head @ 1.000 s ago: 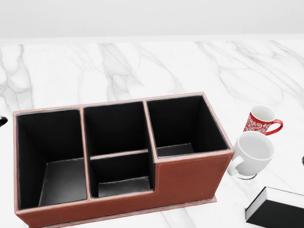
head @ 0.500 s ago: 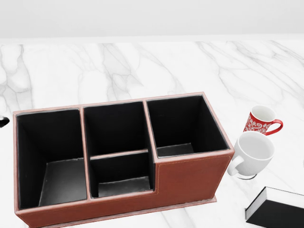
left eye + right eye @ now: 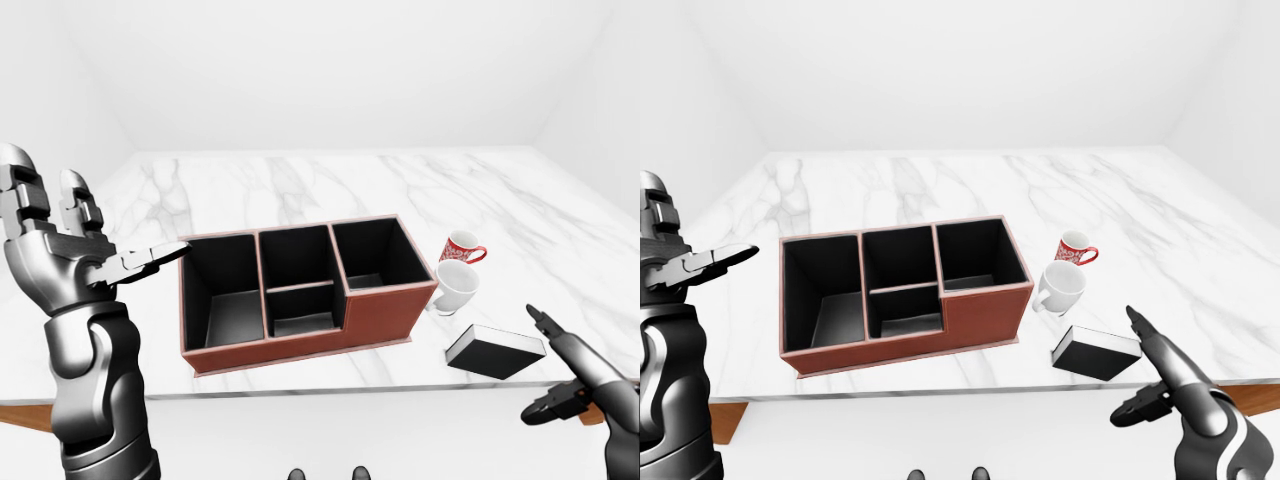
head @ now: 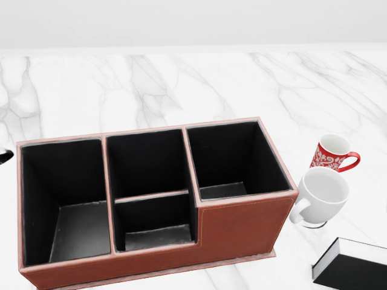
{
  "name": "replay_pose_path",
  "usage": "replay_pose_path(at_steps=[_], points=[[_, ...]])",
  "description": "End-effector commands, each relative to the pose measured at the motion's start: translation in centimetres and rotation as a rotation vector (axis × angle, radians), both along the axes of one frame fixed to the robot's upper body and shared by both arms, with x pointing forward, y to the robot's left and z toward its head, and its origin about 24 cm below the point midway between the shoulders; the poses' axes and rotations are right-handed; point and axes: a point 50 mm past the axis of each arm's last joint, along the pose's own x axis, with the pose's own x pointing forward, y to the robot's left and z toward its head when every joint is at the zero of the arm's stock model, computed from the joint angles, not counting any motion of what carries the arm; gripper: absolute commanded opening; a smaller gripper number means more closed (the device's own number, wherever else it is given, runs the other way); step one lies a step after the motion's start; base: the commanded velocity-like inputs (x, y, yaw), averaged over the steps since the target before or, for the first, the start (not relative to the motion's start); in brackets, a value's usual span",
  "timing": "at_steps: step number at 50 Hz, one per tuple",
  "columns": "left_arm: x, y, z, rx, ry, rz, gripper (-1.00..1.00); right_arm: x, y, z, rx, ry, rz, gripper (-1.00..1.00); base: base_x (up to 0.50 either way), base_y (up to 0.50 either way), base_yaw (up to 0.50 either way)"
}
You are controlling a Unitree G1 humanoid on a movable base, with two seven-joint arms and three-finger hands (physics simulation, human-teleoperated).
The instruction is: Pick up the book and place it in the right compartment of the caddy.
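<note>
Lying flat on the marble counter, the black book is seen to the right of the caddy in the left-eye view, apart from it and close to the counter's near edge, with its pale page edge turned toward the caddy. It is touched by neither hand. Between the book and the caddy a white mug is found, just beside the caddy's right end, and a red patterned mug stands immediately above it in the view, the two nearly touching. The caddy is a reddish-brown leather box with black lining; its right compartment is shown empty in the head view, as are the large left compartment and the two smaller middle ones, which are divided by a low partition. The right hand is held below and to the right of the book, at the counter's edge, with one finger extended toward the book and nothing grasped. The left hand is raised well to the left of the caddy, its fingers spread apart and upright, with one pointing toward the caddy's left wall, and nothing is held in it.
</note>
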Motion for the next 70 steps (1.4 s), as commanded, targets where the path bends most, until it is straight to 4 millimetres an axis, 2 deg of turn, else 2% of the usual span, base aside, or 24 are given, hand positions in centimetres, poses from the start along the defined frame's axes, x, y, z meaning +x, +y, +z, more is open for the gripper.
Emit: replay_pose_path(at_steps=[1,28,35,44,70], points=[[0.0,0.0,-0.1,0.000,0.004,-0.001,1.00,0.6,-0.3,0.1,-0.026,0.019,0.011,1.00,0.00,0.00,0.00],[-0.1,-0.2,0.1,0.004,-0.005,-0.003,1.00,2.7,-0.1,0.9,-0.068,0.022,0.064,1.00,0.00,0.00,0.00],[0.1,-0.1,0.0,0.002,0.002,-0.002,1.00,4.0,0.4,0.0,-0.033,0.053,0.099,1.00,0.00,0.00,0.00],[0.0,0.0,-0.1,0.001,0.003,-0.001,1.00,4.7,1.0,-0.1,-0.030,0.057,0.132,1.00,0.00,0.00,0.00],[0.0,-0.1,-0.1,0.002,0.003,-0.002,1.00,4.3,1.1,-2.0,0.036,0.116,0.130,1.00,0.00,0.00,0.00]])
